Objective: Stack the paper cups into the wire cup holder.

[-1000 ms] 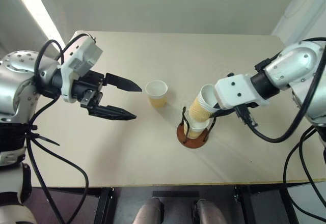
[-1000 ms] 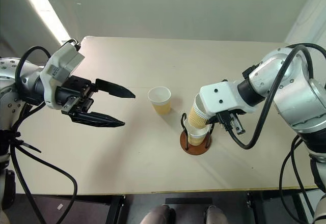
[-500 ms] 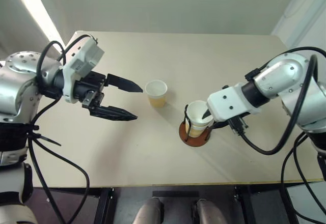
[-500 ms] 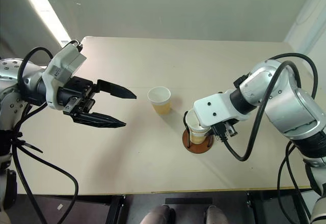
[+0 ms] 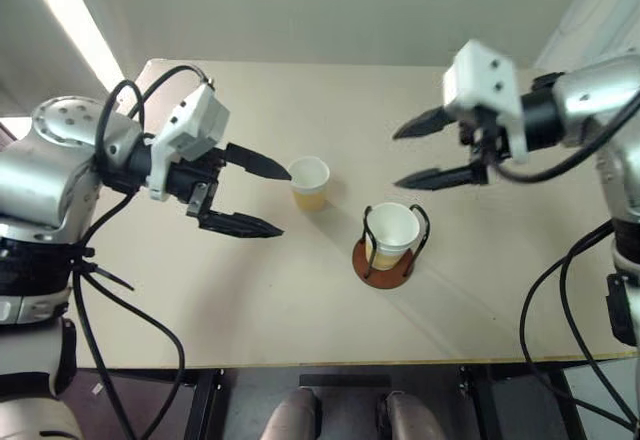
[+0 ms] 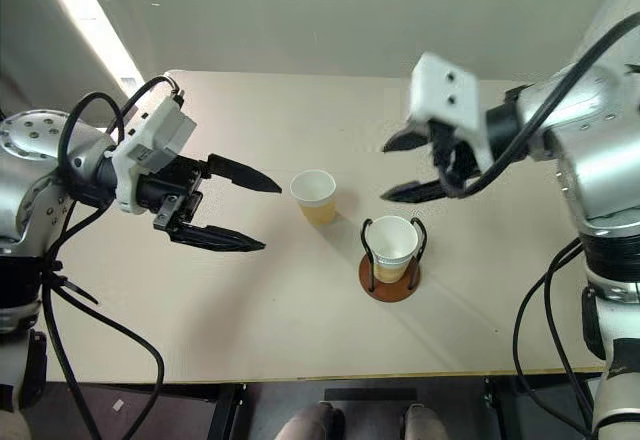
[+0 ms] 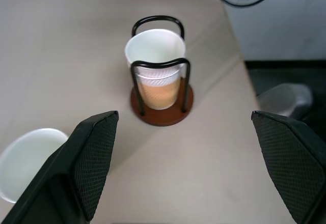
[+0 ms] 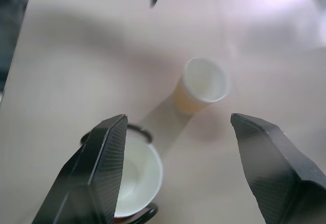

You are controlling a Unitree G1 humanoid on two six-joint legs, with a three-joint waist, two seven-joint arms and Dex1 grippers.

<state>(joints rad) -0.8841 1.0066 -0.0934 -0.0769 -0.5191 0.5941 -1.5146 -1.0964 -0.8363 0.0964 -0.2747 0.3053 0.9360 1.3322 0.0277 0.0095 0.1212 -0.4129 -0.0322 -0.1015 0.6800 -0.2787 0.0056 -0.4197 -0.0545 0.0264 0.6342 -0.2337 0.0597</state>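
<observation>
The right gripper (image 5: 437, 150) is raised above the table (image 5: 250, 290) with its two black fingers spread wide and nothing between them. Its fingertips point toward the robot's left, and it holds no contact with any object. Below this gripper and slightly nearer the robot stands the wire cup holder (image 5: 381, 265), a reddish-brown disc base with two thin black upright wire loops. Nested paper cups (image 5: 391, 230) sit upright inside the holder, between the two loops; the left wrist view shows two rolled white rims, one just above the other, so at least two cups are stacked there. The rim of the top cup stands about level with the tops of the loops. The left gripper (image 5: 268, 194) is held over the table on the opposite side, with its fingers also spread wide and empty, its tips pointing toward the robot's right. Just beyond the tip of its farther finger stands a single loose paper cup (image 5: 308, 182), upright on the table with its open white mouth facing up; whether that fingertip touches the cup's rim cannot be told. This loose cup is near the holder but apart from it, lying between the two grippers and to the left-gripper side of the holder. In the right wrist view the loose cup appears ahead of the open fingers, with the holder's top cup closer in.
</observation>
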